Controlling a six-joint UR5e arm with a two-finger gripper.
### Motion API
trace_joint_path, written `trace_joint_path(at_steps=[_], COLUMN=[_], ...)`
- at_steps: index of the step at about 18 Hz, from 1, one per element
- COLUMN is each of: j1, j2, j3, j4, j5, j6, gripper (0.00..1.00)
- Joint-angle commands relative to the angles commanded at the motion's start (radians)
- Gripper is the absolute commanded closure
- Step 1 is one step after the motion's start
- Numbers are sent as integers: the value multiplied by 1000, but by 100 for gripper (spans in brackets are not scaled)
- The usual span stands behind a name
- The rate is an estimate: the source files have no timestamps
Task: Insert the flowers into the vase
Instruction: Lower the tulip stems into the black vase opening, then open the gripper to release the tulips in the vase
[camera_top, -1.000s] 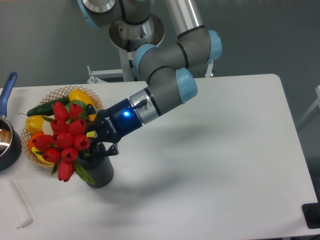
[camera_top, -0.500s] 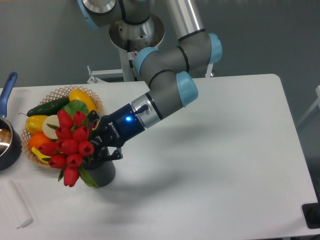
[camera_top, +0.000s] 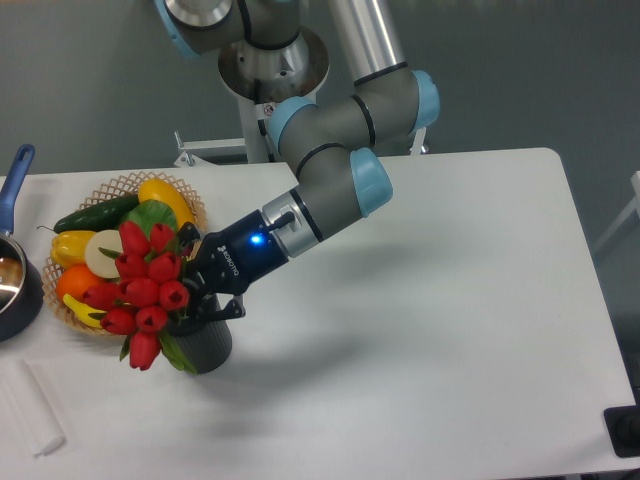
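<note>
A grey and pale-blue robot arm (camera_top: 330, 170) reaches down and to the left across a white table (camera_top: 450, 300), its black two-finger gripper (camera_top: 200, 298) clenched on the stems of a bunch of red tulips with green leaves (camera_top: 143, 290). The bunch sits at the mouth of a dark grey ribbed cylindrical vase (camera_top: 205, 347) near the table's left edge, the blooms leaning out to the left and one head hanging below the rim. The stems appear to run down into the vase, though the leaves and gripper hide how deep they go. The grip low on the stems seems chosen to steer their ends into the round opening while the heavy heads stay clear. Just behind, on the far left, a woven wicker basket (camera_top: 190, 208) holds colourful fruit and vegetables (camera_top: 100, 235); a dark pan with a blue handle (camera_top: 15, 270) sits at the left edge.
</note>
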Motion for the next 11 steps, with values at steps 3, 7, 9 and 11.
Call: trace_joint_path(at_steps=[3, 7, 9, 11], j1=[0, 0, 0, 0], j2=[0, 0, 0, 0], j3=[-6, -6, -11, -15], j4=[0, 0, 0, 0], j5=[54, 55, 57, 58], j6=[34, 38, 48, 58], gripper=[58, 53, 49, 44])
